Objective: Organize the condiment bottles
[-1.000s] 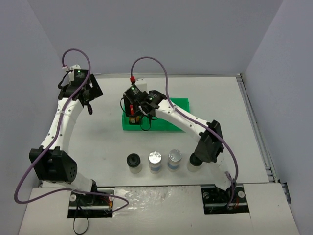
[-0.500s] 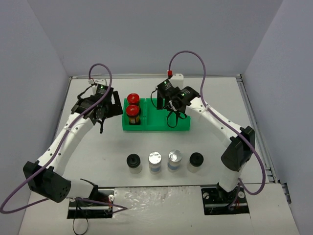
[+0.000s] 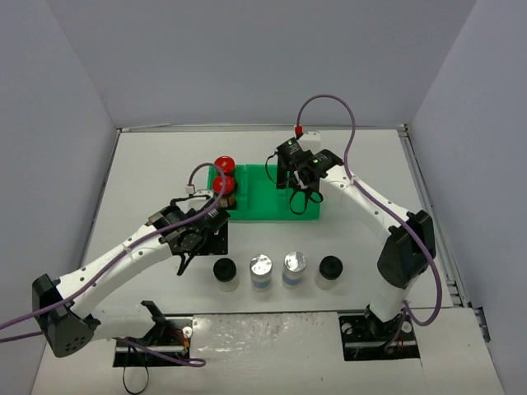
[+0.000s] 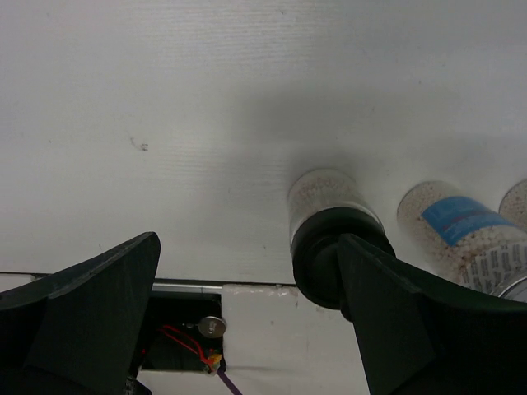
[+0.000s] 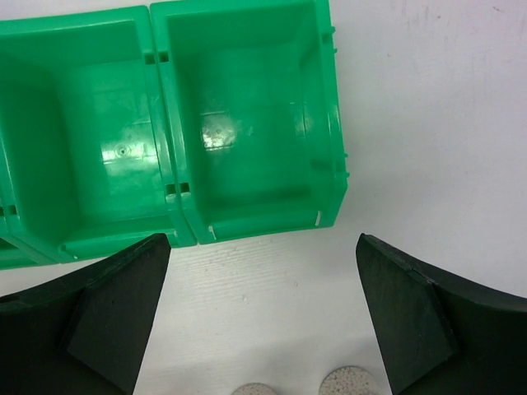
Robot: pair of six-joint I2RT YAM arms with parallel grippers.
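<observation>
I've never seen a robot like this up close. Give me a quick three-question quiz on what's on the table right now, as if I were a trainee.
1. True or false: the two red-capped bottles stand at the left end of the green tray.
2. How many loose bottles stand in a row on the table, outside the tray? A) two B) four C) six
3. Fill in: the left claw is open, and the cap nearest it is coloured ___.

Key: 1 true. 2 B. 3 black: it is the black-capped bottle at the row's left end.
</observation>
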